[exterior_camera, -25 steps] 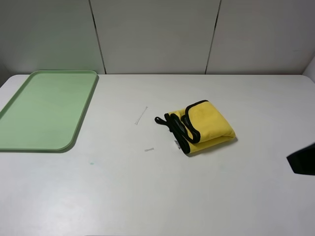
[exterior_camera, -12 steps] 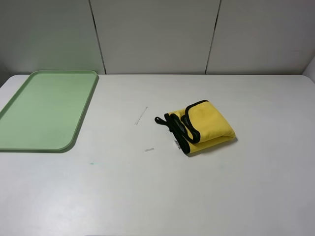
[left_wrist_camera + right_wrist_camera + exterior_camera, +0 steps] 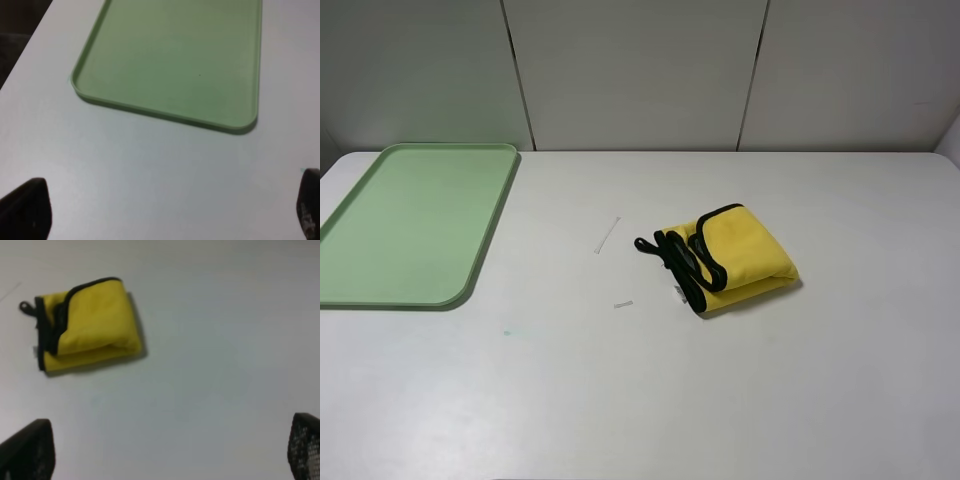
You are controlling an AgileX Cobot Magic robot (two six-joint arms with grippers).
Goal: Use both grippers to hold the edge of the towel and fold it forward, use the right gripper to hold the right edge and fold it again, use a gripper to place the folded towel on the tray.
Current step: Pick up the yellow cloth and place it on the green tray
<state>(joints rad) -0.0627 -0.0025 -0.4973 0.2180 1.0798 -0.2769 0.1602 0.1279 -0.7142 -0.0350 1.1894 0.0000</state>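
Towel (image 3: pixel 735 258) first: it lies folded into a plump yellow bundle just right of the middle of the overhead frame. It rests on the white table (image 3: pixel 620 400), with its black hem (image 3: pixel 692 262) stacked along its left side. The green tray (image 3: pixel 470 285) sits at the upper left of that frame, well apart from the towel, with bare table and two small white scraps between them.

What has changed is small. A second ago a black piece of the right arm poked in at the right edge of the overhead picture. Now it is gone, and neither arm shows there at all. The towel has not shifted.

The left gripper (image 3: pixel 167 205) shows only its two dark fingertips in its own camera. They stand wide apart with nothing between them, above the table near a corner of the tray. The right gripper (image 3: pixel 166 447) is the same, spread wide and empty, looking at the towel from well back.

To my eye both folds are done and only the move to the tray is left. The arm pulling back reads as a reset before that. Whichever gripper goes in will need to pinch all the layers together, or the springy bundle may flop open on the way.
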